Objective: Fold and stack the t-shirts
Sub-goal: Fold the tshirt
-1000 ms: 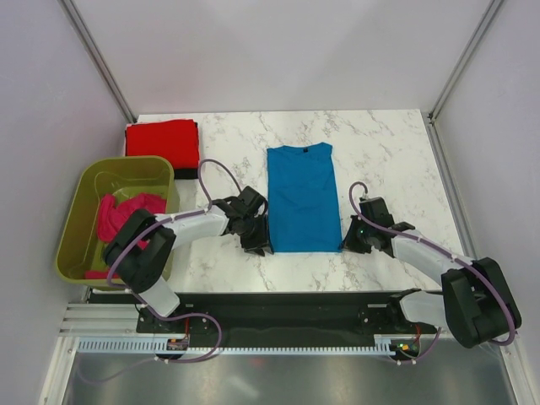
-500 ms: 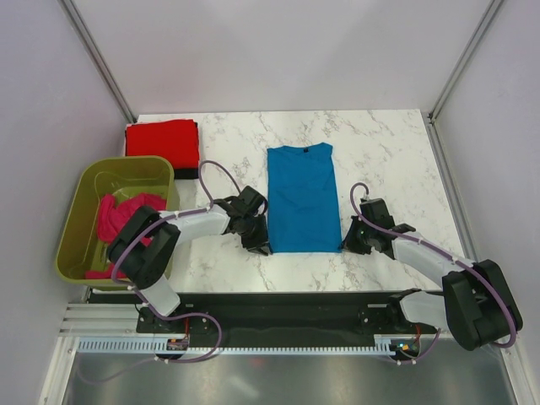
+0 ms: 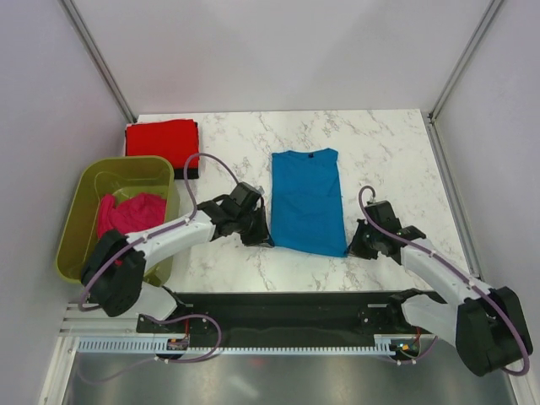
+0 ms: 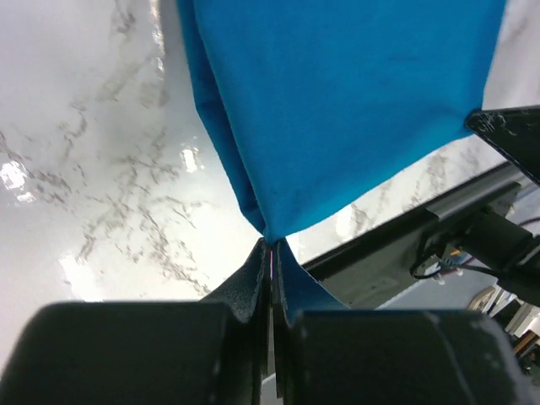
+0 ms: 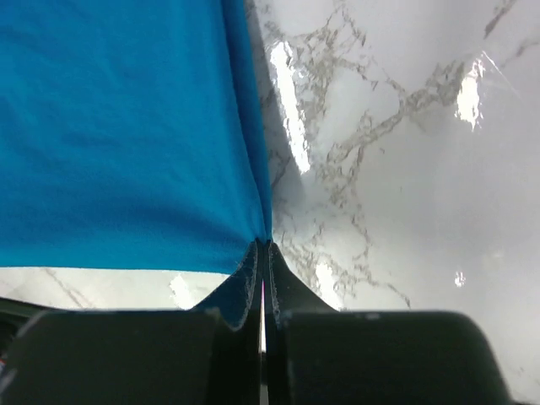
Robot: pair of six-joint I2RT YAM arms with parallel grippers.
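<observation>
A bright blue t-shirt (image 3: 307,201) lies as a long folded strip in the middle of the marble table, collar at the far end. My left gripper (image 3: 266,240) is shut on its near left corner (image 4: 268,229), and the cloth hangs taut from the jaws. My right gripper (image 3: 352,246) is shut on the near right corner (image 5: 261,236). The near hem looks slightly raised off the table. A red t-shirt (image 3: 162,141) sits folded at the far left. A magenta-pink t-shirt (image 3: 128,216) lies crumpled in the olive-green tub (image 3: 89,187).
The tub stands at the table's left edge, beside my left arm. A black rail (image 3: 287,302) runs along the near edge of the table. Grey walls close in both sides. In the left wrist view the right gripper's black tip (image 4: 506,139) shows at the shirt's other corner.
My left gripper has closed on the near left corner of the blue shirt. My right gripper and the shirt's near edge have shifted slightly right and toward the near edge.
</observation>
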